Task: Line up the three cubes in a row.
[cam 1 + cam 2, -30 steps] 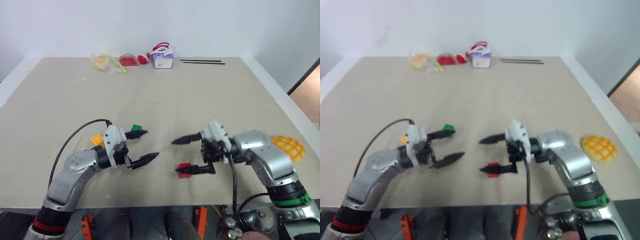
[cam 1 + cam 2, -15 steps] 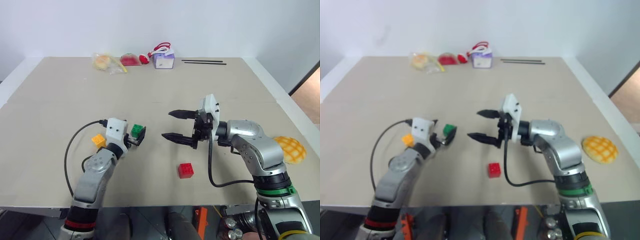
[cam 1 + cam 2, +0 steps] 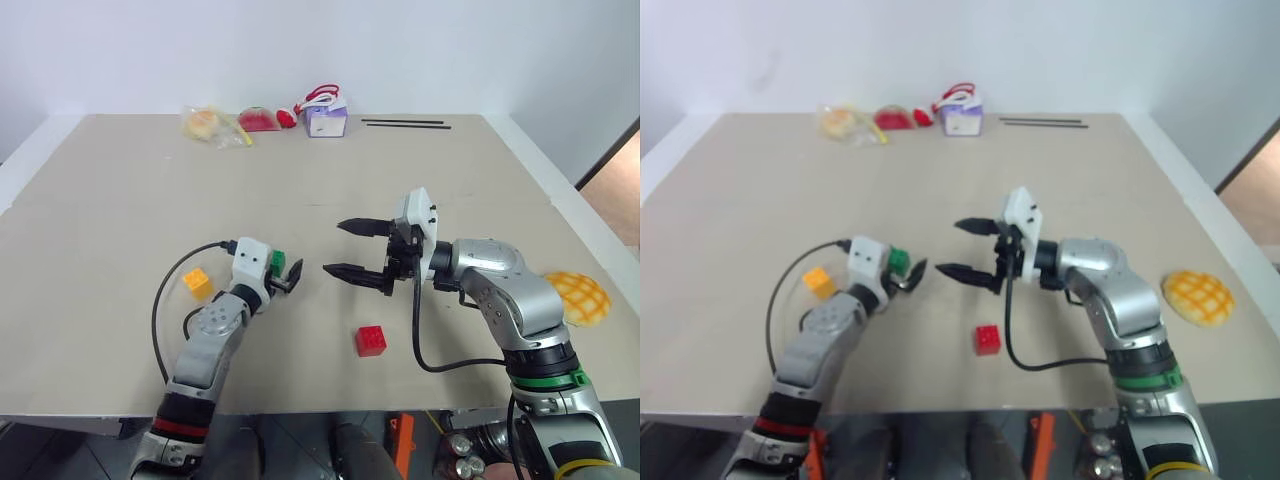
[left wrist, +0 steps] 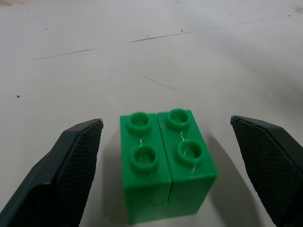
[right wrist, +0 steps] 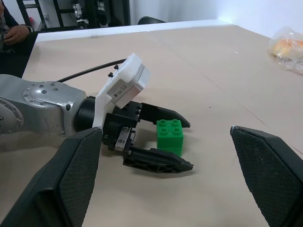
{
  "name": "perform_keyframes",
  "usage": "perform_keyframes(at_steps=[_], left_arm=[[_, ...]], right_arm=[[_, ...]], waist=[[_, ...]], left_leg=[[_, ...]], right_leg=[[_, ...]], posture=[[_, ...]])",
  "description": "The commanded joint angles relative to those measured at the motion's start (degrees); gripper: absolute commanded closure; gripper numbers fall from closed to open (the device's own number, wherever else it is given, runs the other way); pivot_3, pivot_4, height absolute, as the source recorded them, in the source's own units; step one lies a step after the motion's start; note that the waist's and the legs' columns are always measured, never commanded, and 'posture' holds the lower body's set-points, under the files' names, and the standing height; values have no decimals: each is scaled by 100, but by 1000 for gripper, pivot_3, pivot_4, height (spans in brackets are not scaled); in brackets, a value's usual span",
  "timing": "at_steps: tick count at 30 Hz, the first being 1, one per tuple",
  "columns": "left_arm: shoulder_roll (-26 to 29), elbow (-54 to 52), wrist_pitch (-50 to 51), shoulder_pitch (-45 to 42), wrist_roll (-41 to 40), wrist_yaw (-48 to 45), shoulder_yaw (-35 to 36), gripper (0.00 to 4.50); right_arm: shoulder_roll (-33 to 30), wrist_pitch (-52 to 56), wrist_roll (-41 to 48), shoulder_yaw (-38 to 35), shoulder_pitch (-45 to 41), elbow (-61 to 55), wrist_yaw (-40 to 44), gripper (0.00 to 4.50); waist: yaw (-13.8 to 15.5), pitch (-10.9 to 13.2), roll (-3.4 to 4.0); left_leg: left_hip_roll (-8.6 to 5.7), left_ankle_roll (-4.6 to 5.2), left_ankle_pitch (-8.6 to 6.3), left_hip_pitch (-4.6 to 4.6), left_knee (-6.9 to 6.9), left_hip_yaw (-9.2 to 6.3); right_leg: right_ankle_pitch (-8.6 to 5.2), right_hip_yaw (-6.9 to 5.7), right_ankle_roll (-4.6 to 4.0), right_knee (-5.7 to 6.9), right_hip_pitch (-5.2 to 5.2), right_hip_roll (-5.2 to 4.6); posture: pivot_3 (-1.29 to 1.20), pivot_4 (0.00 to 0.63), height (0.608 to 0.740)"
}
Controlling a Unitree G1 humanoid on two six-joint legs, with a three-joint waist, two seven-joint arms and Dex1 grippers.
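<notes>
The left pincer (image 3: 283, 277) straddles the green cube (image 4: 165, 163) on the counter (image 3: 120, 190), its jaws wide with clear gaps either side of the brick, so nothing is gripped. The right pincer (image 3: 355, 248) hangs spread wide just right of it, above the surface, holding nothing. The yellow-orange cube (image 3: 196, 283) sits to the left of the green one, while the red cube (image 3: 371, 340) lies nearer and to the right, well out of line. The step in hand appears to be grasping the green cube; the next move calls for closing squarely on its sides, then setting it level with a neighbour. A round yellow bun (image 3: 577, 297) rests at the right edge, and bagged toys (image 3: 212, 125) and a small purple box (image 3: 326, 118) sit along the far side. Nothing blocks the row, though the two pincers sit close together.
</notes>
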Motion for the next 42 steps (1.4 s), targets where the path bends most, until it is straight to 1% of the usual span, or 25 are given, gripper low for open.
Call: perform_keyframes(at_steps=[1,4,6,7,10,12,13,17,19,22,24,26,31,36,39,42], left_arm=[[-48,-97,-113,-85,24,-1,23,1180],[-61,-121,-98,-52,32,-6,25,2142],[-56,-129,-85,-38,34,-1,42,2904],[-50,-127,-78,-36,33,3,58,3152],[-7,-123,-78,-44,10,-53,98,3130],[68,-201,-74,-55,-244,-408,136,3130],[163,-295,-43,-54,-473,-774,132,3130],[961,-841,11,105,-1272,-2592,-107,3130],[1395,-1039,49,214,-1554,-3285,-157,3130],[1877,-1173,-29,338,-1734,-3952,-187,3130],[2124,-1293,-92,469,-1813,-4324,-251,3130],[2299,-1420,-203,634,-1819,-4653,-382,3130],[2360,-1401,-608,770,-1597,-4994,-680,3130],[2242,-1127,-982,655,-1323,-5089,-913,3130],[2131,-930,-1120,562,-1207,-5083,-1010,3130],[2019,-760,-1198,469,-1135,-5077,-1075,3130]], right_arm=[[-1,-71,25,-59,-102,-129,-29,0],[0,-71,19,-66,-103,-118,-33,0],[-5,-68,24,-73,-100,-122,-30,0],[-10,-70,27,-77,-94,-128,-23,0],[-29,-82,46,-95,-66,-158,3,0],[-63,-90,87,-127,-42,-197,58,0],[-112,-82,136,-152,0,-257,131,0],[-432,-82,387,-221,277,-620,579,0],[-641,-82,443,-206,403,-785,780,0],[-954,-159,410,-160,593,-977,1023,0],[-1074,-185,403,-174,683,-1049,1065,0],[-1167,-180,416,-206,774,-1120,1083,0],[-1257,-161,446,-221,936,-1282,1029,0],[-1439,-91,506,-217,1111,-1461,1122,0],[-1634,-71,564,-228,1279,-1578,1231,0],[-1699,-68,579,-240,1334,-1587,1210,0]], waist=[[0,0,0],[0,0,0],[0,0,0],[-1,0,0],[0,0,0],[-1,0,0],[-1,0,0],[-3,0,1],[-4,0,1],[-2,0,1],[-4,1,1],[-5,1,1],[-1,1,1],[-1,1,1],[3,1,1],[3,1,1]], left_leg=[[0,0,0,0,0,0],[0,0,0,0,-1,0],[0,0,0,1,-1,0],[0,0,0,1,0,0],[0,0,0,1,0,0],[0,0,0,1,0,0],[0,0,0,1,-1,0],[1,0,0,-4,-8,0],[1,-2,-1,-1,-15,1],[3,-2,-1,2,-22,1],[4,-2,-2,3,-21,1],[5,-2,-1,4,-20,2],[4,-2,-1,4,-16,3],[4,-2,-1,3,-14,3],[4,-2,-2,3,-15,3],[4,-2,-1,3,-15,2]], right_leg=[[0,0,0,0,0,0],[0,0,0,0,0,0],[0,0,0,0,0,0],[0,0,0,0,0,0],[0,0,1,0,1,0],[0,0,0,0,1,0],[0,0,0,0,0,1],[-6,-2,-3,0,-6,0],[-12,-1,-6,0,-6,-1],[-19,-4,-12,0,-7,-2],[-33,-5,-38,0,-7,-1],[-33,-4,-38,0,-6,-1],[-34,-4,-38,0,-5,-4],[-33,-4,-38,0,-5,-4],[-34,-4,-38,0,-5,-4],[-34,-4,-38,0,-5,-3]], posture=[[0,150,740],[0,150,740],[0,150,740],[0,150,740],[0,150,740],[0,150,740],[0,150,740],[0,150,740],[0,150,740],[0,150,740],[0,150,740],[0,150,740],[0,150,740],[0,150,740],[0,150,740],[0,150,740]])
